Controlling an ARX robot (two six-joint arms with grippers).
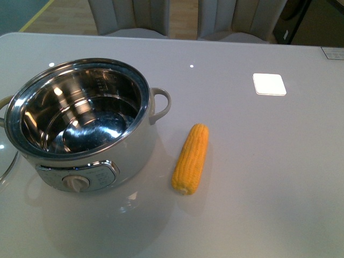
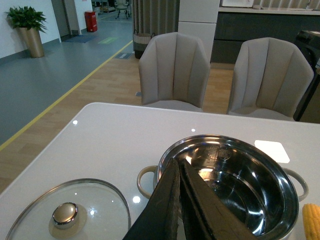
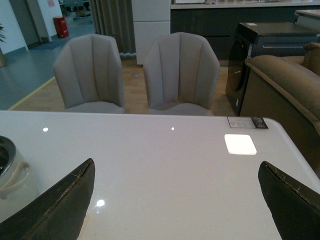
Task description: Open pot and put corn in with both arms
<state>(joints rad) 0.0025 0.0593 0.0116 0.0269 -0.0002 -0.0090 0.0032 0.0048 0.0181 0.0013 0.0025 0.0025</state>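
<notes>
pot [image 1: 131, 153] lidless beside corn [image 1: 191, 158], glass lid [image 2: 65, 214] aside; left hand [image 2: 178, 162] clenched, right hand [image 3: 176, 164] released

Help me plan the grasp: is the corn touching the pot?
Apart. The front view shows a strip of bare table between the corn and the pot; the corn also lies clear of the side handle.

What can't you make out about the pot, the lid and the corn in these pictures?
- Lid: in the front view the left edge cuts it off, so only a sliver shows.
- Corn: in the left wrist view the picture's corner cuts it off.
- Pot: in the left wrist view the shut left fingers hide part of its near wall.
- Knob panel: in the front view its markings are too small to read.
</notes>
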